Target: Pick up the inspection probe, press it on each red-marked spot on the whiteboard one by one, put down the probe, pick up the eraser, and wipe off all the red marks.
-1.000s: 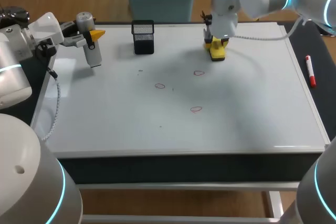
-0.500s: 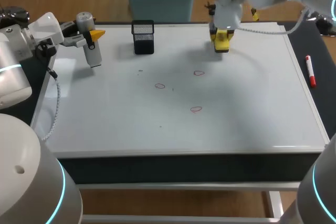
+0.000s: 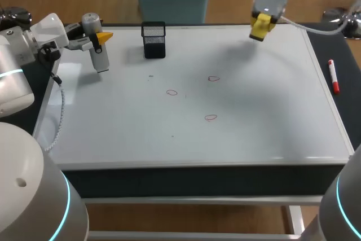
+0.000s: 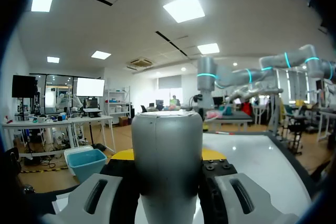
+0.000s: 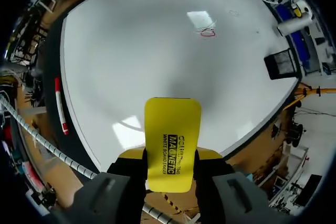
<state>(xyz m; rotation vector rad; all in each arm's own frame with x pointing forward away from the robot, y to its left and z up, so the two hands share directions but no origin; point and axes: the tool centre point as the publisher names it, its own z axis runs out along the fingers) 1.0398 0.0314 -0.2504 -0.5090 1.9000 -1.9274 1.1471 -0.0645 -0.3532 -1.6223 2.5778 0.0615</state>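
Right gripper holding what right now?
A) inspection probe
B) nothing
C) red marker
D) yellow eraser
D: in the right wrist view the yellow eraser sits clamped between the two fingers of the right gripper. The probe is in the left gripper, and the red marker lies beside the whiteboard.
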